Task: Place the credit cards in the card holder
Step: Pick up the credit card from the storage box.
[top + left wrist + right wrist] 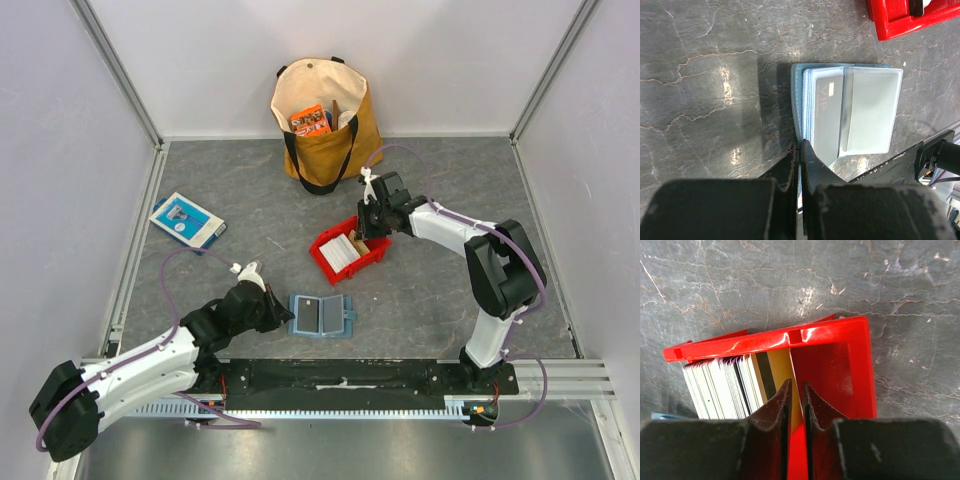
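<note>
The teal card holder (320,315) lies open on the table in front of the arms. In the left wrist view it (870,105) shows clear pocket panels with a grey card (827,115) in one. My left gripper (800,145) is shut on the card holder's near left edge; it also shows in the top view (278,308). The credit cards (720,385) stand on edge in a red bin (790,337). My right gripper (796,385) is down in the bin (335,268), jaws nearly closed beside a tan card (780,365) at the stack's right end.
A brown tote bag (322,120) with items inside stands at the back centre. A blue-and-white flat box (187,220) lies at the left. The red bin's corner (900,20) is just beyond the card holder. The metal base rail (340,380) runs along the near edge.
</note>
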